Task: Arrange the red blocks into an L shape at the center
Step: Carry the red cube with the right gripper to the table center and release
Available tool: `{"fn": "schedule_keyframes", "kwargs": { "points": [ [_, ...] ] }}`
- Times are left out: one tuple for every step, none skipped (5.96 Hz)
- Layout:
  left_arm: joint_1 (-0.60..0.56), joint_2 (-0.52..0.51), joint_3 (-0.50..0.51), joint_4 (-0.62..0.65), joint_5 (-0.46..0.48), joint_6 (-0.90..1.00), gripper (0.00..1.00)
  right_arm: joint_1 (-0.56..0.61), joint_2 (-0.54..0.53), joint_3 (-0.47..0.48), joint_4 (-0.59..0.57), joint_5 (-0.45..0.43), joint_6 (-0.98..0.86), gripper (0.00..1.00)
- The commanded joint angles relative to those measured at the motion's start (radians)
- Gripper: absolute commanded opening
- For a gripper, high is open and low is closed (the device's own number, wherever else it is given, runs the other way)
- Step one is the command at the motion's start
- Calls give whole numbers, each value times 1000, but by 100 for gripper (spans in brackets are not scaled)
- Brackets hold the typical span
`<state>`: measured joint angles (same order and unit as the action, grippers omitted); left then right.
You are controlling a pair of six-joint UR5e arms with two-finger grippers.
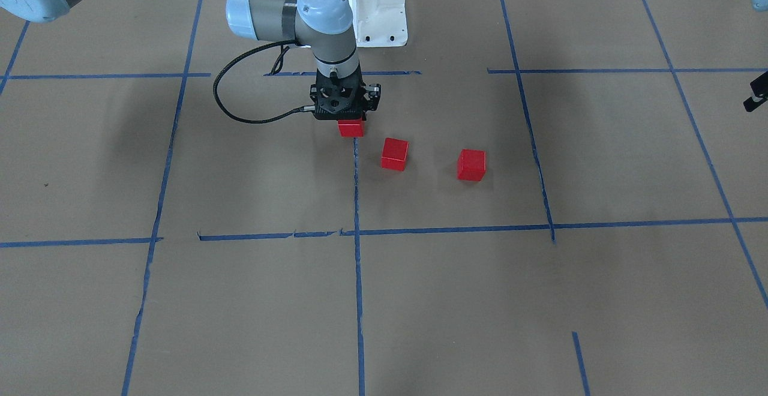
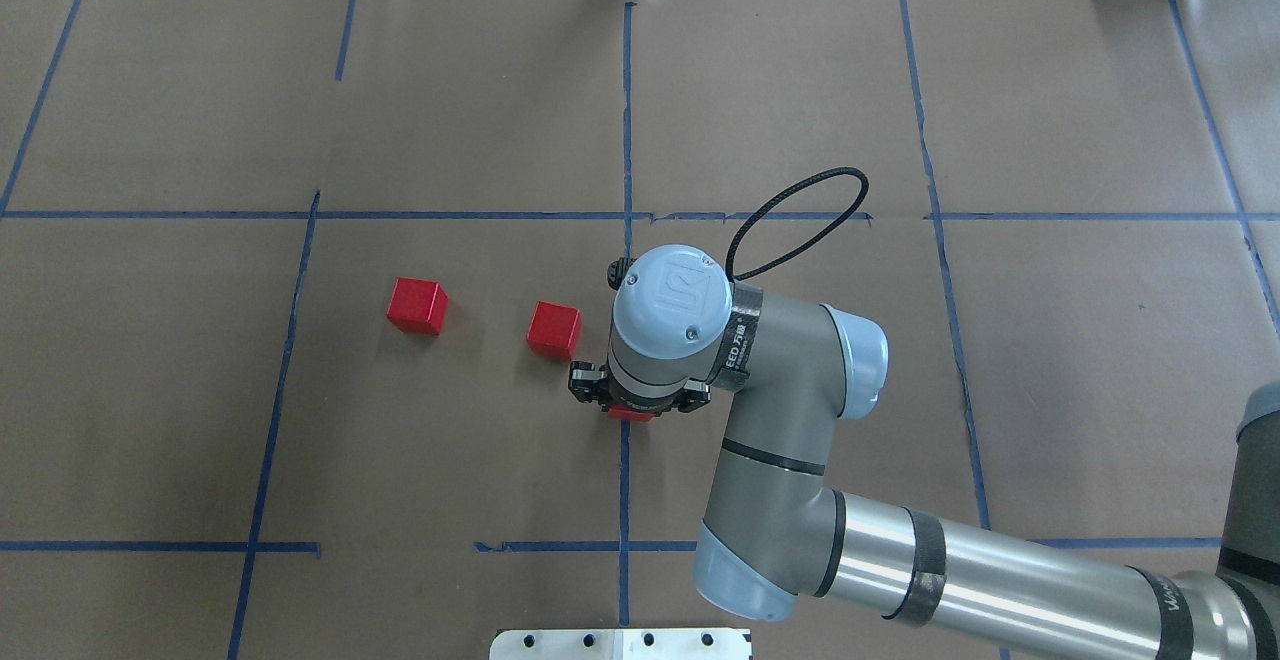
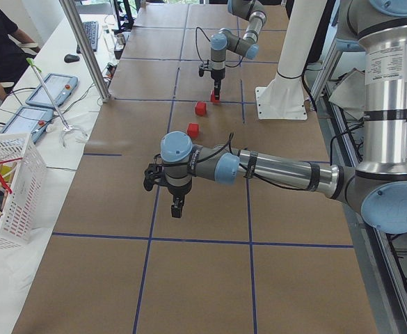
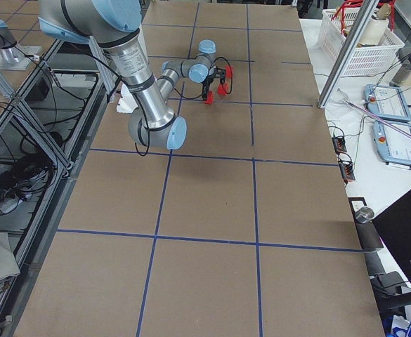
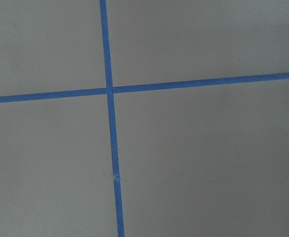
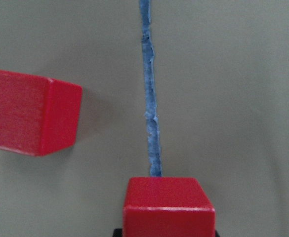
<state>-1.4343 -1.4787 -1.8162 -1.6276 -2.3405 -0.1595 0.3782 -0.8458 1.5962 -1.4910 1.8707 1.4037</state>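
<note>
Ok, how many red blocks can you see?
3. The first red block is at the right gripper; the second red block lies just to its left; the third red block farther left, apart. None looks hidden.

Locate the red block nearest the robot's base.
Front-facing view: the red block is over the centre blue tape line, under the right gripper, left of its nearest neighbour block.

Three red blocks show in the front-facing view: a first block (image 1: 351, 128), a second block (image 1: 395, 154) at its four o'clock, and a third block (image 1: 471, 164) at the second's three o'clock. There are two arms and two grippers, a right gripper (image 1: 350, 121) and a left gripper (image 3: 178, 209). Beside the table are one white basket (image 3: 8, 188) and two tablets, one tablet (image 3: 53, 89) and another tablet (image 3: 22, 122).
</note>
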Motion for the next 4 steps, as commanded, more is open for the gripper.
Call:
{"fn": "schedule_keyframes", "kwargs": {
  "points": [
    [0, 0, 0, 0, 0, 0, 100, -5, 5, -4, 0, -2, -2, 5],
    [0, 0, 0, 0, -13, 0, 100, -5, 5, -8, 2, -2, -5, 56],
    [0, 0, 0, 0, -17, 0, 100, -5, 7, -10, 0, -4, -6, 99],
    [0, 0, 0, 0, -23, 0, 100, -5, 10, -9, 0, -2, -6, 99]
  ]
}}
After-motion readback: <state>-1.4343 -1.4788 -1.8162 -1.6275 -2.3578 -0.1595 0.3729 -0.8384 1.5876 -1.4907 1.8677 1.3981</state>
